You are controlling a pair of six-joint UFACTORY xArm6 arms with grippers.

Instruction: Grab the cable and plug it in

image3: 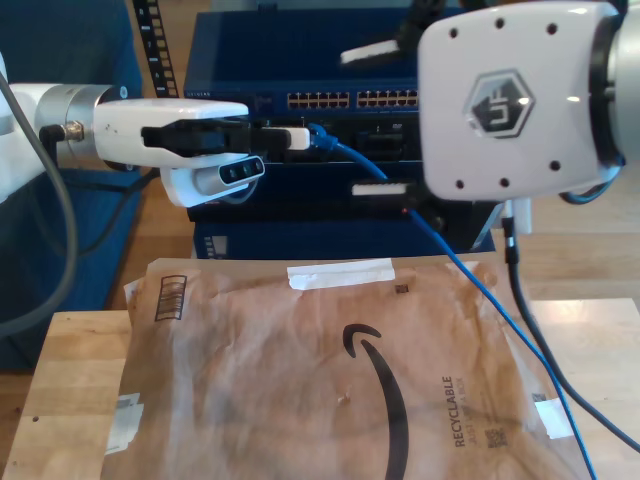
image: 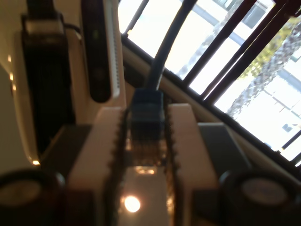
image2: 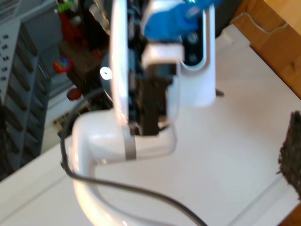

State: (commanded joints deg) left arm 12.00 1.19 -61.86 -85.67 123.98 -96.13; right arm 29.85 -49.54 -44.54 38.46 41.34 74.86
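- Item, my first gripper [image: 146,110]: fingers closed on the plug [image: 146,141] of the cable [image: 162,52]. The blue boot sits at the fingertips and the clear tip lies back between the pads.
- Item, location: in the exterior view my first gripper [image3: 292,138] reaches in from that view's left, with the plug [image3: 318,135] held just in front of the network switch [image3: 350,100], below its row of ports.
- Item, cable [image3: 480,290]: runs from the plug down toward the exterior view's right, across the paper mailer [image3: 300,380] lying on the worktop [image3: 70,380].
- Item, my second gripper: open and empty. Its camera looks down on the first arm and the blue boot [image2: 169,21].
- Hazard, orientation: the clear tip appears to point back into the fingers, not at a port. Pushing forward as held would likely press the boot against the switch.
- Hazard, slip: the grip is on a small, smooth plug. Drag from the trailing cable could twist it between the pads.
- Hazard, snag: the cable passes close to the other arm's large housing [image3: 515,100] and its dark lead, so a sweep there could catch it.
- Hazard, alignment: ports are narrow, and a tilted plug would probably jam at the rim.
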